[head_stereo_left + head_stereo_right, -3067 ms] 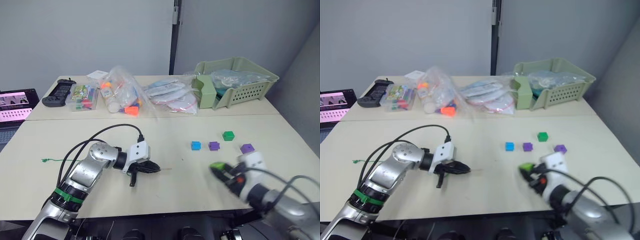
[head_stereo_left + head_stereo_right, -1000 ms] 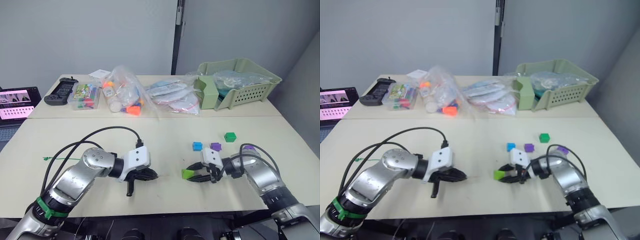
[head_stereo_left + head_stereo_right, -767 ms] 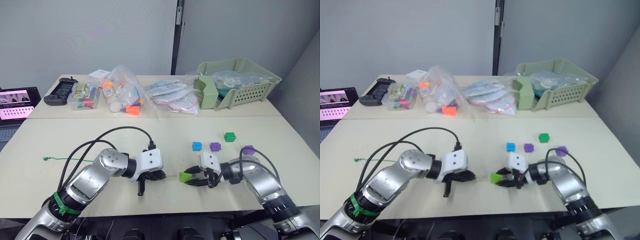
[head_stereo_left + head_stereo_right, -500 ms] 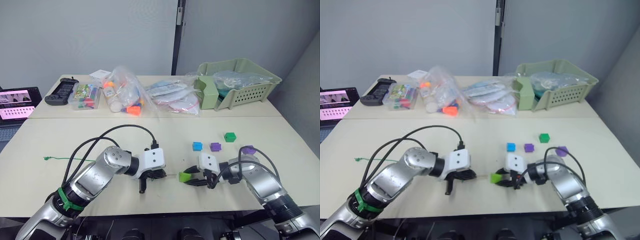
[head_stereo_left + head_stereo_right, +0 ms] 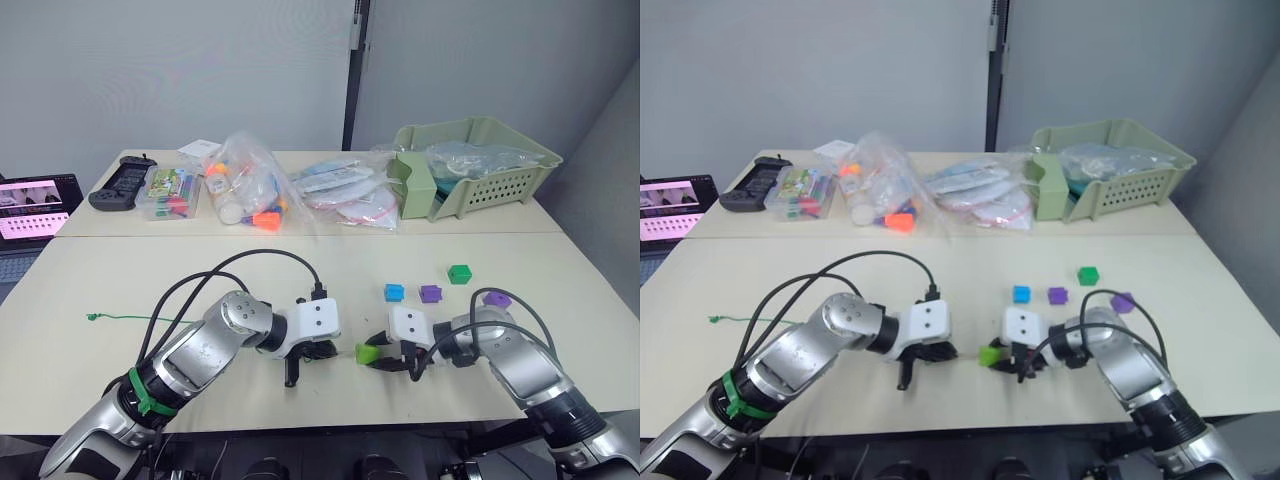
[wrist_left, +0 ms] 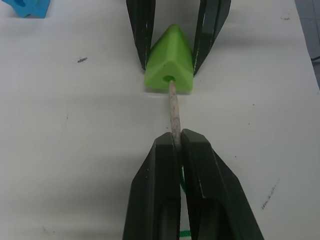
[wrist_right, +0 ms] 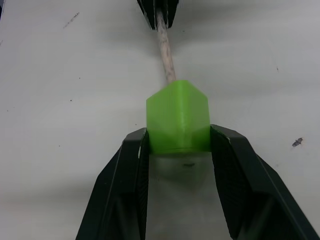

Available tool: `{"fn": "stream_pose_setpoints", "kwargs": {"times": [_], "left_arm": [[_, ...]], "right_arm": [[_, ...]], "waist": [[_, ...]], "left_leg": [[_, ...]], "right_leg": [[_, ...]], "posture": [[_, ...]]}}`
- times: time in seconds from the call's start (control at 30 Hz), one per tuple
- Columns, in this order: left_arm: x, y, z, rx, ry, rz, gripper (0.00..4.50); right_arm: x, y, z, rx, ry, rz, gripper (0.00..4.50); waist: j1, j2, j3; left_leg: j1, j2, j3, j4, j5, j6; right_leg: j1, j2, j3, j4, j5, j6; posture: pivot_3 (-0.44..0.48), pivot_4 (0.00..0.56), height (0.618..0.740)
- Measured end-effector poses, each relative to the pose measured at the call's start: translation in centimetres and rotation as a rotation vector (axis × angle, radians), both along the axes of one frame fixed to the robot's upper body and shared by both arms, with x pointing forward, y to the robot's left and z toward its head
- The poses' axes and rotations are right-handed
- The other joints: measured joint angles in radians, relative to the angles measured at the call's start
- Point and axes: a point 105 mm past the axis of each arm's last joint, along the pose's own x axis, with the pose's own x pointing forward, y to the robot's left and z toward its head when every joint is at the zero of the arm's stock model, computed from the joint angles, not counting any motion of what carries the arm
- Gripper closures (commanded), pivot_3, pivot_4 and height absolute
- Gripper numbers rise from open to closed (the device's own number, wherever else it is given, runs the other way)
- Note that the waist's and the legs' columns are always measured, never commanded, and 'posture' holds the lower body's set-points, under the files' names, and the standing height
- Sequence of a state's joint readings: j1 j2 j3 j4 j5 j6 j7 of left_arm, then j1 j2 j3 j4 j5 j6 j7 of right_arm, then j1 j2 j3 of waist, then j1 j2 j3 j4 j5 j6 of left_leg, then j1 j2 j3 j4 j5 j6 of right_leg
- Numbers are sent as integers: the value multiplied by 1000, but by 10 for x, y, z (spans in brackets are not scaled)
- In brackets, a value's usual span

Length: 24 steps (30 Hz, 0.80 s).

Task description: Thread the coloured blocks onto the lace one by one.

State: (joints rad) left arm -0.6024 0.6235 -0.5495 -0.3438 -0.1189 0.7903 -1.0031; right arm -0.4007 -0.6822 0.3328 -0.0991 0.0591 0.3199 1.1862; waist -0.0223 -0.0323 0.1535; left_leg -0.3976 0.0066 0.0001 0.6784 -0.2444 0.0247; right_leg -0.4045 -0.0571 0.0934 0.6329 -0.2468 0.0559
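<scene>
- A pale table stood before a grey wall, with clear toy bags and a green basket at its far side.
- The left gripper was clenched on the lace just behind its stiff pale tip, whose end sat in the hole of the lime green block.
- The right gripper pinched that block by two opposite sides, just above the table.
- The blue block, a purple block, the dark green block and another purple block lay loose beyond.
- The block looked light, hard and smooth, likely to twist if gripped off-centre, so flat faces suited best.
- The cord seemed limp; only the tip would push, held close behind.
</scene>
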Motion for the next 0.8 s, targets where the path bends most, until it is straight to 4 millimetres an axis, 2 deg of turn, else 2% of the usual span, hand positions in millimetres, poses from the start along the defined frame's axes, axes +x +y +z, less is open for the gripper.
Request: {"fn": "stream_pose_setpoints", "kwargs": {"times": [0.47, 0.8], "left_arm": [[5, -24, -6, -69, 52, 17, 4500], [10, -25, -12, -152, 69, 8, 4500]], "right_arm": [[-1, 7, 3, -11, 7, -34, 3203], [-4, 2, 3, -20, 1, -71, 3203]], "waist": [[3, 0, 0], [11, 0, 0]], "left_leg": [[0, -1, -1, 0, 0, 0], [0, -3, -1, 2, 0, 0]], "right_leg": [[0, 0, 0, 0, 0, 0], [1, -2, 0, 0, 0, 0]], "posture": [[0, 150, 740], [0, 150, 740]]}}
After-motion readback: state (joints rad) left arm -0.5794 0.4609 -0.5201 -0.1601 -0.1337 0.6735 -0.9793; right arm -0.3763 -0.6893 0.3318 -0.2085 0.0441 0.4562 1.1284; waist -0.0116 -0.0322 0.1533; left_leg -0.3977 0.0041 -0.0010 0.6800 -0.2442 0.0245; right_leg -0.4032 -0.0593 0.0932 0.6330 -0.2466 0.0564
